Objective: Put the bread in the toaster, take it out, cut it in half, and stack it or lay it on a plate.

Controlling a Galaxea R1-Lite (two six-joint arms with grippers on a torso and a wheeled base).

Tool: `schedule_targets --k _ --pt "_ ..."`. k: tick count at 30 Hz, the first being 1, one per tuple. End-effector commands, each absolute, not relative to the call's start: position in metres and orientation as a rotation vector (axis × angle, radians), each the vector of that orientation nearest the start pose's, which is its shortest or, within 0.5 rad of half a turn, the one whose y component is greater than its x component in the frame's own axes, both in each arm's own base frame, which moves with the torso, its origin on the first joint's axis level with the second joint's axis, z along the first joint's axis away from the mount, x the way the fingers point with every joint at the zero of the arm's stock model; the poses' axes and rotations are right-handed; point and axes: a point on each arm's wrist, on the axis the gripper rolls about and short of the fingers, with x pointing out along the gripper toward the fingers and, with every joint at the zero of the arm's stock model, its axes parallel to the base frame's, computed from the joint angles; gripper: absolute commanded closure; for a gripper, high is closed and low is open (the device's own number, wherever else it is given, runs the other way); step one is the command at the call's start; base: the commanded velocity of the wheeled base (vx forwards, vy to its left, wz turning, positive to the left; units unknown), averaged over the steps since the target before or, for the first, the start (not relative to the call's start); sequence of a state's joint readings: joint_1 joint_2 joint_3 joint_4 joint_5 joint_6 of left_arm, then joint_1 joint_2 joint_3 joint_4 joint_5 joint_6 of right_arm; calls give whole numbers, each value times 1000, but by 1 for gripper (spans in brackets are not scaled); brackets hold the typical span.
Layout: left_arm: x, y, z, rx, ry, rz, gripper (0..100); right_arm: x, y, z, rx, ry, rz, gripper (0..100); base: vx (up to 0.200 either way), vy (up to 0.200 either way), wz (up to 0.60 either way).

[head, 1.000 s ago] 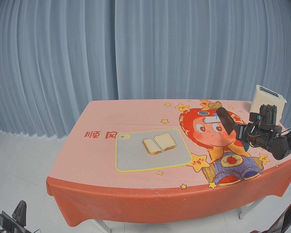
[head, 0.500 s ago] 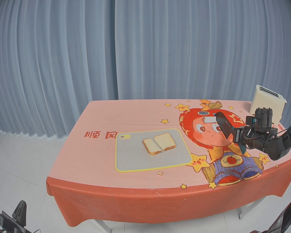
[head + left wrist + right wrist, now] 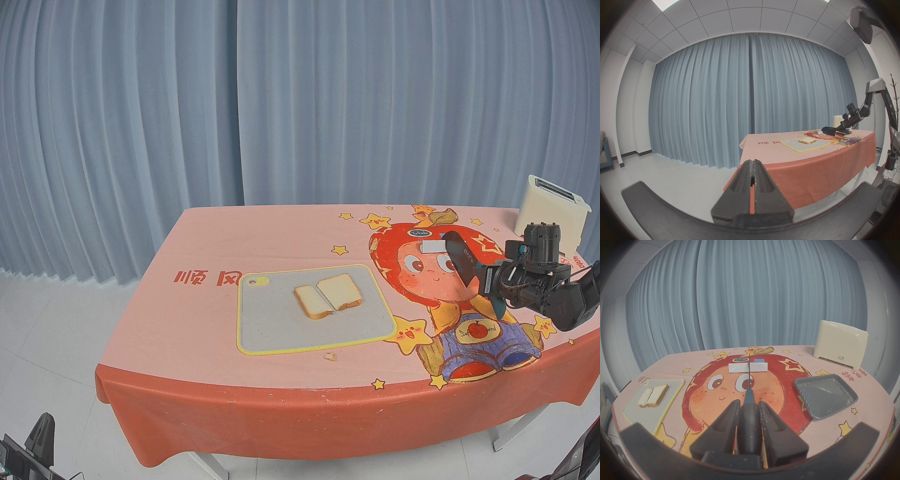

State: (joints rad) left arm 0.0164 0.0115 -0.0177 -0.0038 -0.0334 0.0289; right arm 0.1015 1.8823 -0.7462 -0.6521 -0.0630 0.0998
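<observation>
Holding one knife (image 3: 749,395) over the table, two bread halves on the board

My right gripper (image 3: 749,405) was clamped on the dark handle of a single black-bladed kitchen knife, both fingers pressed against the handle's sides. The blade pointed away from my wrist over the big cartoon face printed on the pink-and-orange tablecloth (image 3: 250,237), well apart from the bread. From the head camera the blade (image 3: 461,256) looked tilted, its tip higher than the handle.

My left gripper (image 3: 752,187) hung low beside the table, well away from it, its two fingers pressed together with nothing between them.

One slice of toasted white bread lay cut into two pieces on the one grey cutting board with a yellow rim (image 3: 275,325). The narrower half (image 3: 312,301) and the wider half (image 3: 340,291) lay flat, side by side, touching or nearly so along the cut. One small crumb (image 3: 329,357) sat on the cloth just off the board's near edge.

One cream-coloured toaster (image 3: 840,344) stood upright at the far right corner of the table. One dark grey rectangular tray (image 3: 825,396) lay near it. One white strip lay on the printed face's forehead. One pleated blue-grey curtain (image 3: 300,100) hung behind the table.
</observation>
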Motion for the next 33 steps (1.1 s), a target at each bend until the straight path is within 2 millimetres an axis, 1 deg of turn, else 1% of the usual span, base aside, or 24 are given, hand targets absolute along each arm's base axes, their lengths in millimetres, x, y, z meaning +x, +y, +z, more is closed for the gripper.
schedule_targets --k 1,7,19,21,27,28,33 --pt "-23 -1 76 29 -5 -17 100 324 31 112 60 480 13 100 0 0 0" --pt "-23 -1 76 28 -5 -17 100 327 32 117 63 428 18 100 0 0 0" --pt "-23 -1 76 28 -5 -17 100 327 32 109 36 458 11 100 0 0 0" --pt "-23 -1 76 29 -5 -17 100 328 32 105 32 471 8 100 0 0 0" --pt "-23 -1 76 29 -5 -17 100 328 32 103 21 473 9 100 0 0 0" --pt "-23 -1 76 29 -5 -17 100 328 32 103 21 471 9 0 0 0 0" --pt "-23 -1 76 29 -5 -17 100 329 32 107 33 456 10 0 0 0 0"
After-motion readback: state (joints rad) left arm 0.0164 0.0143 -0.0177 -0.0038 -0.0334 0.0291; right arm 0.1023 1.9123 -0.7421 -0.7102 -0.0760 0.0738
